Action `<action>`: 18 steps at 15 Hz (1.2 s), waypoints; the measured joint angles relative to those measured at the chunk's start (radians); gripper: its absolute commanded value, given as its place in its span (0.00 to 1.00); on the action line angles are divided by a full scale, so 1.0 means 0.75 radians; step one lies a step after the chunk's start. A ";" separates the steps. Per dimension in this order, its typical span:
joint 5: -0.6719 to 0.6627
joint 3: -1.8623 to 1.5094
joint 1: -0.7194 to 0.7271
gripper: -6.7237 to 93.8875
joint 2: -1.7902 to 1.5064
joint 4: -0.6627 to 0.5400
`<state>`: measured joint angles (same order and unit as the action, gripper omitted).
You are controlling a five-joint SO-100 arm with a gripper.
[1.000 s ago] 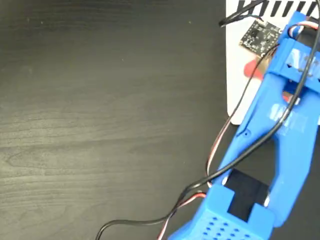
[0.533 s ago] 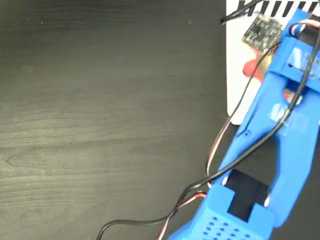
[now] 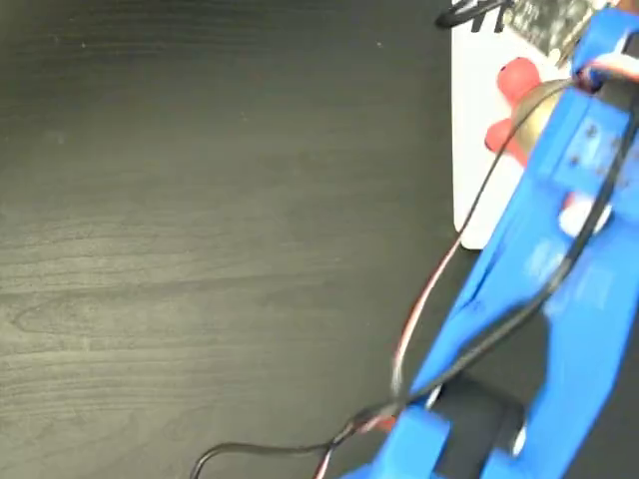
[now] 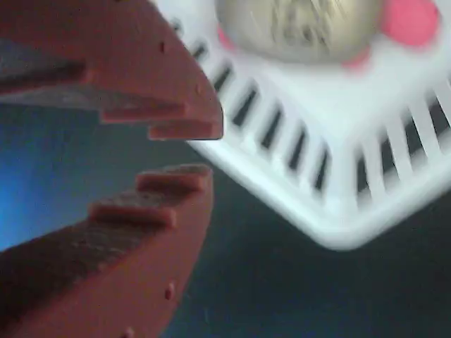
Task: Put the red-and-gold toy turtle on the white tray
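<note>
Your tool [image 4: 204,151] hangs empty, its red jaws slightly apart, while the red-and-gold toy turtle [image 4: 303,28] already rests on the white tray [image 4: 338,141], up and right of it in the wrist view.

Dark wood-grain worktop [image 3: 200,230], mostly bare across the fixed view. White tray [image 3: 477,160] lies flat on it at the upper right, rounded corner toward the centre, black stripes along its edge; wrist view shows the same striped corner [image 4: 338,211] over the dark surface. A black cable [image 3: 260,451] rests on the worktop near the bottom edge.
</note>
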<state>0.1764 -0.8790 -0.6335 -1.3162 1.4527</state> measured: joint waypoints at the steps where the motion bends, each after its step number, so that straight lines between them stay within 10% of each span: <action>1: 0.033 -0.098 0.020 0.07 -0.117 -0.082; 10: -0.067 -1.626 0.612 0.07 -1.559 -0.753; 18: -0.184 -2.569 0.879 0.07 -2.463 -0.432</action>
<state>0.0383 -2.8057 0.0261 -3.1631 1.1290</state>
